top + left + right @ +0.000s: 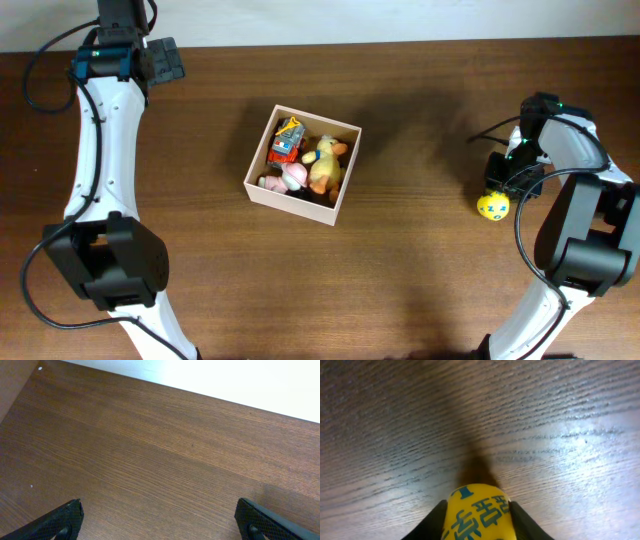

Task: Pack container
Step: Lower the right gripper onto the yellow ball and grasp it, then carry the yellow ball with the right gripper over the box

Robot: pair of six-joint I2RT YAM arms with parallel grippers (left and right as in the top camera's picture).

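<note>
Cream-walled and tan inside, the container [292, 199] is sitting open-topped near the middle of the brown wooden tabletop [420, 290], turned a little so that its corners are pointing roughly toward 2, 5, 8 and 11 o'clock in the overhead view. Inside it, a red and orange toy truck [286, 140] is lying toward 11 o'clock, a yellow plush duck [322, 163] is filling the 3 o'clock side, and a small pink toy [290, 178] is resting toward 7 o'clock, touching the duck. Out at about 3 o'clock from the container and well apart from it, a yellow ball [493, 206] with teal markings is sitting on the tabletop. The right gripper [503, 183] is coming at it from the 12 o'clock side, and in the right wrist view its dark fingers [432, 522] are pressing against both sides of the ball, so this gripper is grasping the yellow ball. Far off at about 10 o'clock from the container, near the back edge of the tabletop, the left gripper [160, 525] is hanging released, its two fingertips showing wide apart over bare wood with nothing between them.
</note>
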